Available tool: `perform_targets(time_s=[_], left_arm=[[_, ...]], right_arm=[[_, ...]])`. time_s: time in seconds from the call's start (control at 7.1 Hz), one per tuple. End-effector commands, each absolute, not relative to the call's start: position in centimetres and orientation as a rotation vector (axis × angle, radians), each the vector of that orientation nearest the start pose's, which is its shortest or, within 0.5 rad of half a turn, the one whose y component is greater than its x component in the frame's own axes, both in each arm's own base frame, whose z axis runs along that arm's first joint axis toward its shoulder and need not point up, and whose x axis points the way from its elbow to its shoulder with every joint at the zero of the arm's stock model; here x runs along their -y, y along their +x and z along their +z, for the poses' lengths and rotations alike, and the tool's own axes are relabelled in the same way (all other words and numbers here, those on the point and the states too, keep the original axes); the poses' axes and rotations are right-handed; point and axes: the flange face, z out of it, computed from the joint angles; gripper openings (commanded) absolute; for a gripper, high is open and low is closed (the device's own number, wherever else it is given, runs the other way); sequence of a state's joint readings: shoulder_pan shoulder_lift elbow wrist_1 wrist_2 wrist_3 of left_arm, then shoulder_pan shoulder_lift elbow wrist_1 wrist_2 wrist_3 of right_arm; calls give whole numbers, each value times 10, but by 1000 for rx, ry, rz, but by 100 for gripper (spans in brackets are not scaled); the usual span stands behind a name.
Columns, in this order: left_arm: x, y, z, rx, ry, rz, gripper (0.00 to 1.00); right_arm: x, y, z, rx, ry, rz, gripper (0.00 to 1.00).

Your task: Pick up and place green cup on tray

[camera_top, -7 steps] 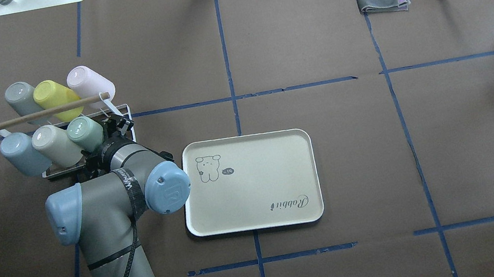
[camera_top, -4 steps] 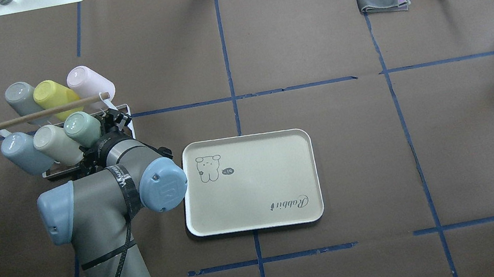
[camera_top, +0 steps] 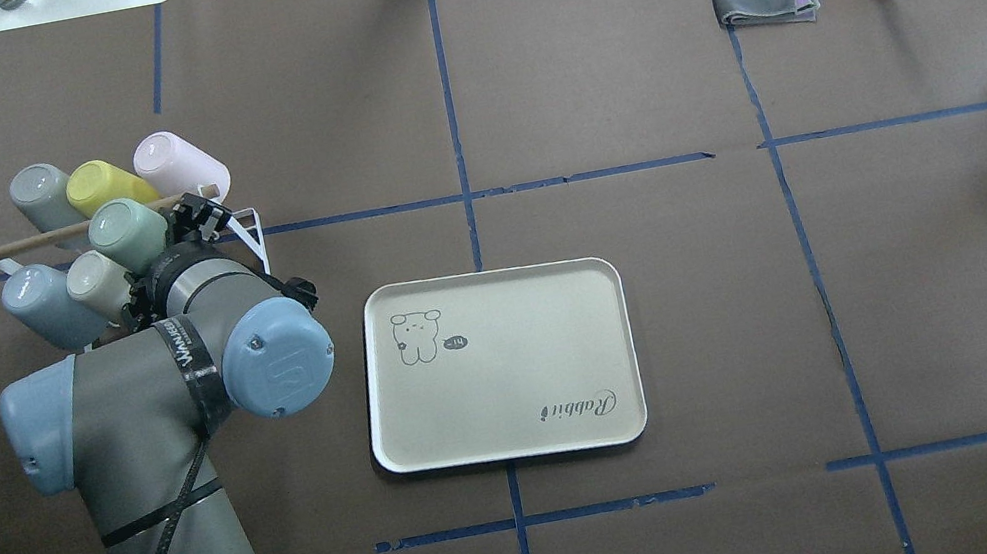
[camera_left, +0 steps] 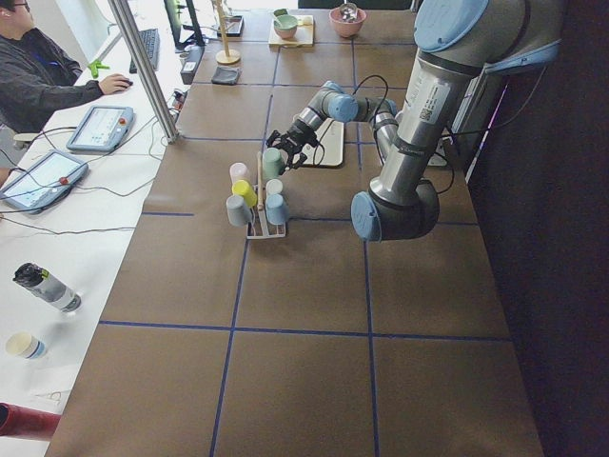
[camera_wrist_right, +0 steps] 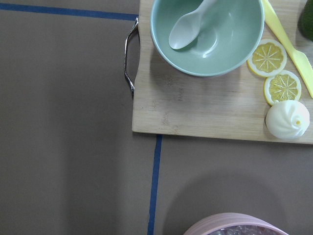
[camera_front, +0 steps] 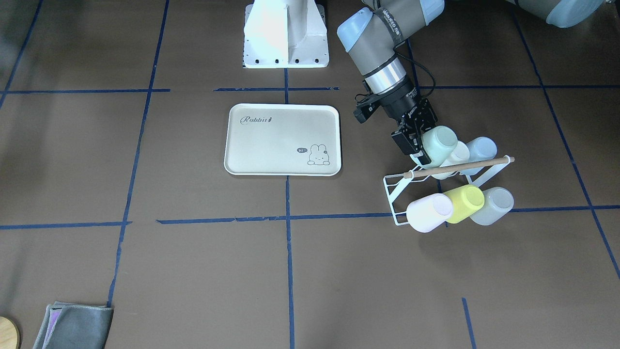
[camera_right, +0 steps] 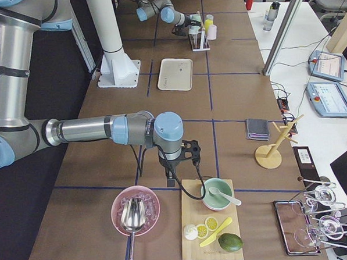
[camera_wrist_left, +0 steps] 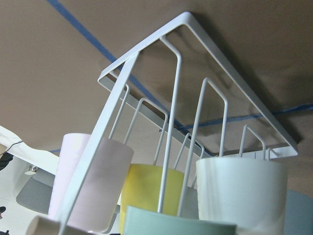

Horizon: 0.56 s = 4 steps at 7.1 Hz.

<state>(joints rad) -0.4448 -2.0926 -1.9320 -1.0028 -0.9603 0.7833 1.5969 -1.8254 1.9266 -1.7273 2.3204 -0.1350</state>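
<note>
L gripper (camera_front: 417, 148) pinches the green cup (camera_front: 438, 143) by its wall near the rim. Cup's tilted, base pointing away from the wrist, and sits higher than the cream cup (camera_front: 456, 154) & pale blue cup (camera_front: 482, 148) on the white wire rack (camera_front: 393, 191), just by the wooden dowel (camera_front: 460, 166). Pink (camera_front: 428, 212), yellow (camera_front: 465, 197) & grey (camera_front: 493, 206) cups hang on the rack's other row. Overhead, the held cup is at approx. 10 o'clock of the tray (camera_top: 519, 364), well apart from it. R gripper (camera_right: 184, 161) hangs by the wooden board (camera_right: 211, 236), far end of the table; it's spread wide.
</note>
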Motion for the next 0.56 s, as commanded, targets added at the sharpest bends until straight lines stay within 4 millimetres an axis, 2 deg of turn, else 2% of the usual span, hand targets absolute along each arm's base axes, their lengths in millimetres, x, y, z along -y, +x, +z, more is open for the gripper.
perform_targets(time_s=[0.0,0.14,0.42], left_arm=[[407,410,248,627,468,1748,65],[403,388,227,606,522,1722,65],[387,362,195,471,670,1528,65]], right_arm=[[377,75,612,752,9,-84,100],[378,75,612,752,10,-81,100],[378,75,611,752,10,-79,100]])
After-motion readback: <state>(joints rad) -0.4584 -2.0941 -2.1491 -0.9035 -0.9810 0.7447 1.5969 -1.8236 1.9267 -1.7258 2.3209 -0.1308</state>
